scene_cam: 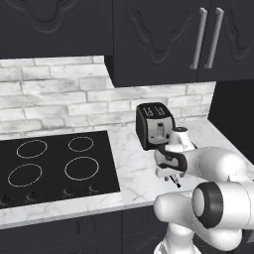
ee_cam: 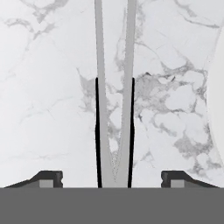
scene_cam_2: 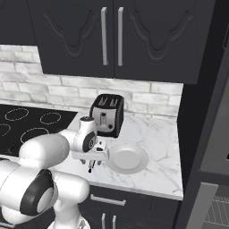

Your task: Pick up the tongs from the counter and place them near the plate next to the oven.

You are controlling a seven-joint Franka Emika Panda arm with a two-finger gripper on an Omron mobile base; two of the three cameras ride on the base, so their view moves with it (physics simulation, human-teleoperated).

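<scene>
The silver tongs (ee_cam: 101,109) lie on the white marble counter (ee_cam: 43,87), their two arms meeting in a V near the bottom of the hand view. My gripper (ee_cam: 111,178) stands open straight above them, and its dark fingertips (ee_cam: 48,177) are spread wide on either side without touching the metal. The plate (scene_cam_2: 127,159) rests on the counter just right of the hand (scene_cam_2: 91,166), and its pale rim (ee_cam: 217,109) shows at the right edge of the hand view. The black oven (scene_cam: 49,163) top lies to the left. From the left base the gripper (scene_cam: 173,179) hangs low over the counter.
A black toaster (scene_cam: 155,124) stands behind the hand against the brick wall, also seen from the right (scene_cam_2: 107,114). Dark upper cabinets (scene_cam_2: 112,36) hang overhead. A tall dark unit (scene_cam_2: 205,112) bounds the counter on the right.
</scene>
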